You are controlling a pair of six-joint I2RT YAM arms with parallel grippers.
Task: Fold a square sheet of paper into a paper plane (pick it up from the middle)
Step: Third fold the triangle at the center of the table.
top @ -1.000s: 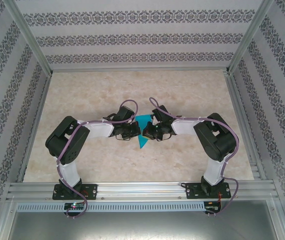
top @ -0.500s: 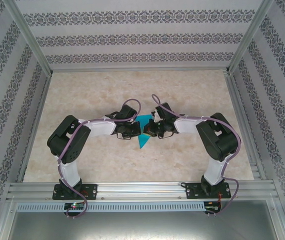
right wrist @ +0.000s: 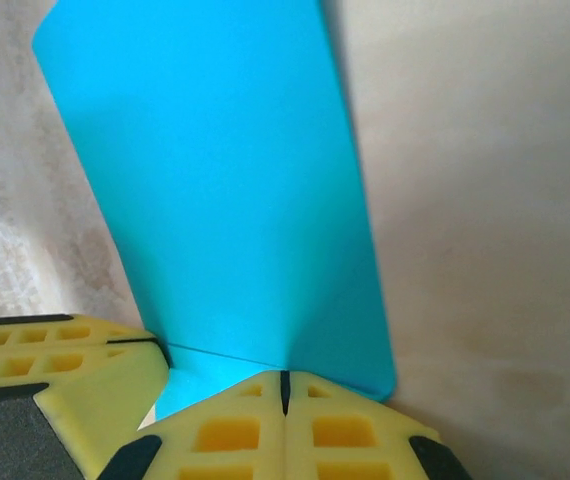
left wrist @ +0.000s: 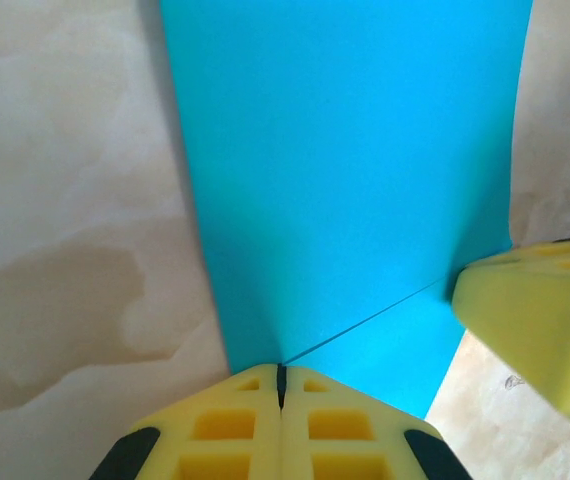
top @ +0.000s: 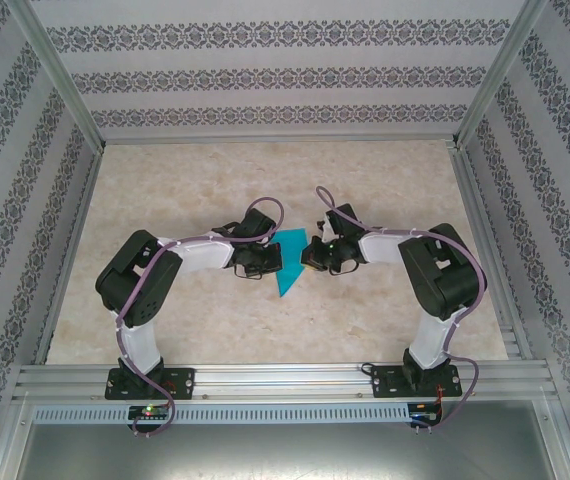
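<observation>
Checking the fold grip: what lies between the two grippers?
The paper, kept in place by the left gripper while the right gripper slides along the fold, in the top view.

The square sheet of paper (left wrist: 345,180) — far end is cropped.

Teal-blue square sheet of paper (top: 288,268), yellow jaws, beige marbled table (top: 385,190), grey floral-striped walls (top: 285,75).

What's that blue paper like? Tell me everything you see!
The sheet of paper is thin, matte and plain teal-blue. The left tool keeps it in place while the right tool slides along the fold with shut fingers. A thin straight crease runs from the left tool's tips. From above, it narrows to a point at its near end.
</observation>
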